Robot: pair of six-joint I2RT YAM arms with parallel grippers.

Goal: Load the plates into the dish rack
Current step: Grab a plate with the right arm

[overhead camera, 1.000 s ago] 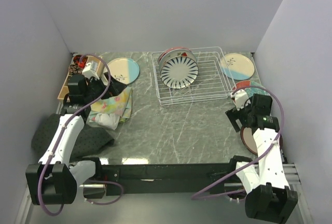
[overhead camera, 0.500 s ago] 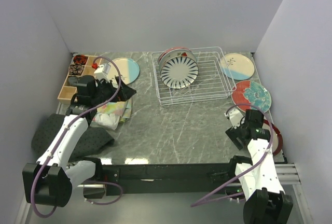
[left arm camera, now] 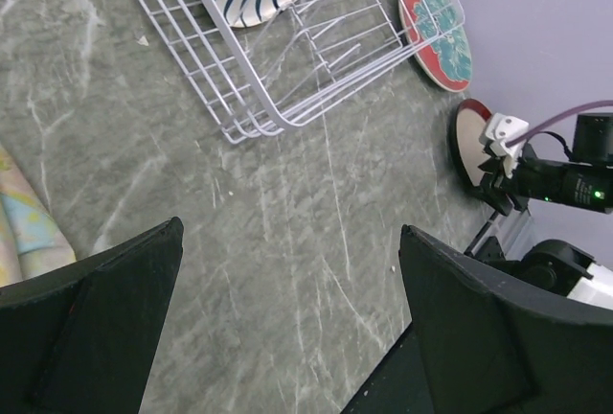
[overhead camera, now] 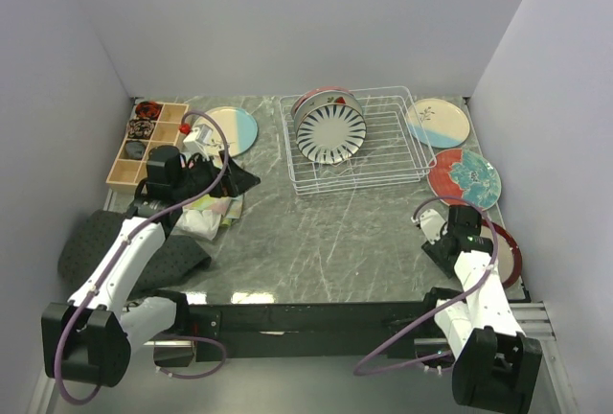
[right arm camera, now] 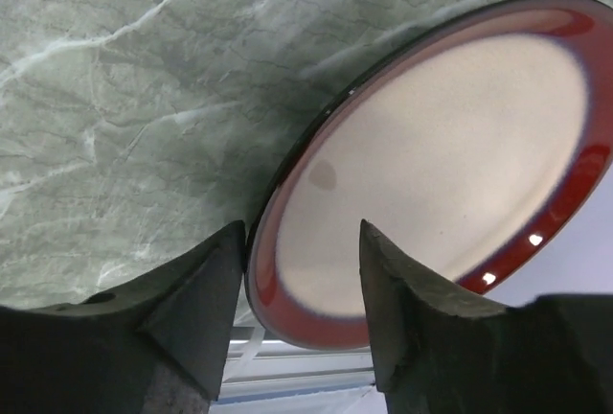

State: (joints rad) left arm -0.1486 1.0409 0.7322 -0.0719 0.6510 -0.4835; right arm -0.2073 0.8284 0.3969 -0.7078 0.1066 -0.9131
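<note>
Straddling the near-left rim of the red-rimmed plate (right arm camera: 441,136), the right gripper (right arm camera: 302,241) is sitting with its fingers (right arm camera: 192,318) apart, one out over the marbled table (right arm camera: 115,69) and one over the plate's cream centre, and nothing is clamped yet. The plate is lying flat at about four o'clock on the table, and its far side seems to be hanging past the table edge. The dish rack (overhead camera: 383,150) is waiting at twelve o'clock with the striped plate (overhead camera: 330,131) standing in its left half and bare tines on its right. The step in hand is judged to be the grasp. To do it well, the arm should be pushing the rim deep between the pads before closing, because a shallow pinch on a glazed lip is likely to slip. It should then be tipping the plate upright while lifting, and swinging wide of the red floral plate (overhead camera: 465,176) lying at about one o'clock from the gripper. The left gripper (left arm camera: 289,241) is hanging spread wide and holding nothing, over the table beside the floral cloth (overhead camera: 206,205) at nine o'clock.
</note>
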